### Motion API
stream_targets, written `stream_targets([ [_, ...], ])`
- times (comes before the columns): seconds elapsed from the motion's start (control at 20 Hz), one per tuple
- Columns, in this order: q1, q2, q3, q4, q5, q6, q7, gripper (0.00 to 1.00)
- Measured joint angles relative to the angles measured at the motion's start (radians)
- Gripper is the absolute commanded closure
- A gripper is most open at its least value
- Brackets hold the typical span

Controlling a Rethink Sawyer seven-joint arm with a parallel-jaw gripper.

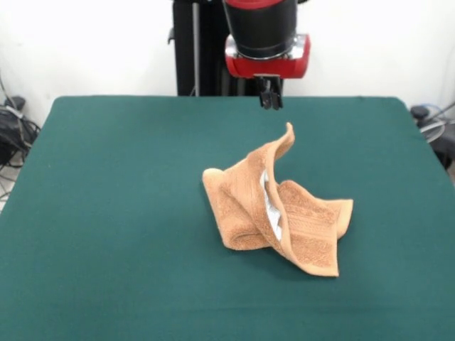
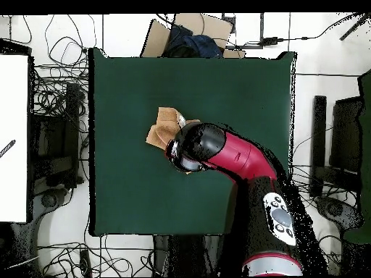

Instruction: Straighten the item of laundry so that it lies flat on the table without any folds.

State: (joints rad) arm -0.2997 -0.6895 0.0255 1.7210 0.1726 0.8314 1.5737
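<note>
The light orange-brown towel [image 1: 277, 213] lies crumpled near the middle of the dark green table [image 1: 106, 213]. It is folded over itself, with one corner standing up in a peak and a white label showing in the fold. My gripper [image 1: 271, 99] hangs above and just behind that peak, apart from the cloth, with nothing in it. In the overhead view the towel [image 2: 164, 124] is partly hidden under my red and black arm [image 2: 217, 152], which also hides the gripper there.
The black pedestal [image 1: 195, 50] stands behind the table's far edge. Cables [image 1: 14, 131] lie off the table's left side. In the overhead view a cardboard box [image 2: 185, 32] sits beyond the table's top edge, and cables surround the table [image 2: 130, 181].
</note>
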Motion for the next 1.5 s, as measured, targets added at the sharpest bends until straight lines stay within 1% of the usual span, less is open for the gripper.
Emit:
stream_targets([
  [0.25, -0.016, -0.017, 0.000, 0.000, 0.000, 0.000, 0.000, 1.00],
  [0.55, -0.015, -0.026, 0.000, 0.002, -0.001, -0.013, 0.000, 1.00],
  [1.15, 0.036, -0.045, 0.000, 0.004, -0.043, -0.154, 0.000, 1.00],
  [1.5, 0.046, -0.045, 0.000, 0.004, -0.048, -0.160, 0.000, 1.00],
])
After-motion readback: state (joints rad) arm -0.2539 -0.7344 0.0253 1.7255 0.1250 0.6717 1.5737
